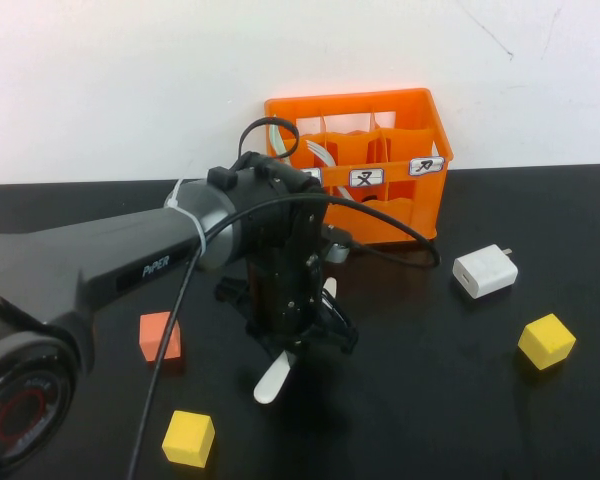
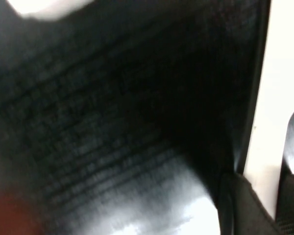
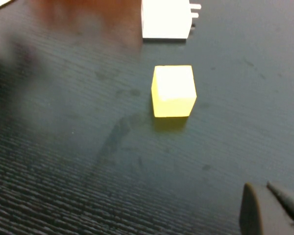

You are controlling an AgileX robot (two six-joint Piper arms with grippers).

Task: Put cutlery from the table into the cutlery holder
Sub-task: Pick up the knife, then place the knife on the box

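**Knife at left claw, not yet in holder**

Knife is lying on counter, blade end hiding under left claw; can't tell if it's gripping. Holder is sitting behind w/ some white cutlery already inside. Lift and drop-in are pending. Right claw is hovering near yellow cube, looks closed and empty.

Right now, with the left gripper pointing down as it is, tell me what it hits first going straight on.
Probably the knife. The left gripper points down over it on the table; contact is unclear. The right gripper sits near a yellow cube.
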